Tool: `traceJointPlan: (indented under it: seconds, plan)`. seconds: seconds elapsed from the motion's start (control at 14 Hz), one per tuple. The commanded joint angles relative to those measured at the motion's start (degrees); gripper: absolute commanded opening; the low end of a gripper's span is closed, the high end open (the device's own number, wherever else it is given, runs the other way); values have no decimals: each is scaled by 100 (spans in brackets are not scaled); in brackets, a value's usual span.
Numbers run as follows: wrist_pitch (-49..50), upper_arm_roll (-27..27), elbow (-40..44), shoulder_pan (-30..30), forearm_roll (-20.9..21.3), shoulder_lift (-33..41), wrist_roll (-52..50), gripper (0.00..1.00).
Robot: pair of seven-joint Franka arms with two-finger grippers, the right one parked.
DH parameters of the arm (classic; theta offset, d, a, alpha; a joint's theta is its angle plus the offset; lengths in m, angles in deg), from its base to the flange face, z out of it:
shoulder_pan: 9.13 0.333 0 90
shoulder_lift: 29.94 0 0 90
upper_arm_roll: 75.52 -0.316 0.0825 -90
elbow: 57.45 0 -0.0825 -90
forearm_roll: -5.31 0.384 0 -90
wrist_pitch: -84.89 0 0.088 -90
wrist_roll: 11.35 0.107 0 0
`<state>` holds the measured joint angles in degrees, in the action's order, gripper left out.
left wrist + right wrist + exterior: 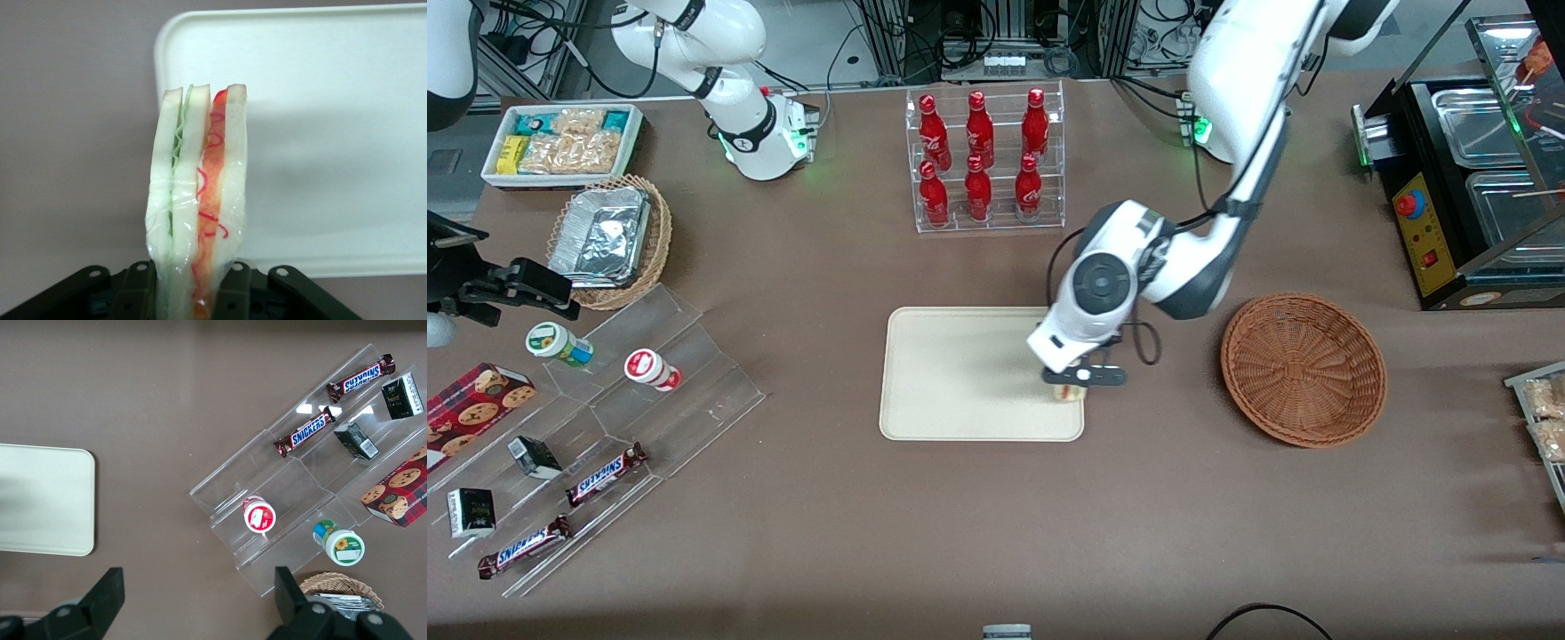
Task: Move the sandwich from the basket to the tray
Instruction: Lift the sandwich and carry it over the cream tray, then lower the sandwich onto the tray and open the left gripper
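My gripper [1069,384] hangs over the cream tray [951,373], at the tray's edge nearest the basket, and is shut on the sandwich [1068,392]. In the left wrist view the sandwich [197,193] stands upright between the two dark fingers [137,290], a plastic-wrapped wedge of white bread with green and red-orange layers, with a corner of the tray [320,120] beneath it. The reddish-brown wicker basket [1304,368] stands empty on the table beside the tray, toward the working arm's end.
A clear rack of red bottles [984,160] stands farther from the front camera than the tray. Toward the parked arm's end are an acrylic stand with snack bars [605,472], a tan basket of foil containers [609,238] and a white snack bin [565,142]. A black food warmer [1467,178] lies toward the working arm's end.
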<state>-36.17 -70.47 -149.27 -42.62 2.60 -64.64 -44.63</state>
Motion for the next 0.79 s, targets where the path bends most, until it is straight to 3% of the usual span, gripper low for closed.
traceJointPlan:
  seconds: [0.0,0.36,0.5,0.57,0.71]
  plan:
    - [-382,-30,287,-165,-19,-396,-204,26]
    - [-471,-30,690,-271,-28,-924,-573,26]
    - [-471,-30,691,-280,-19,-933,-574,31]
    - [-471,-30,691,-280,-19,-933,-574,47]
    - [-436,-39,700,-280,86,-855,-556,100]
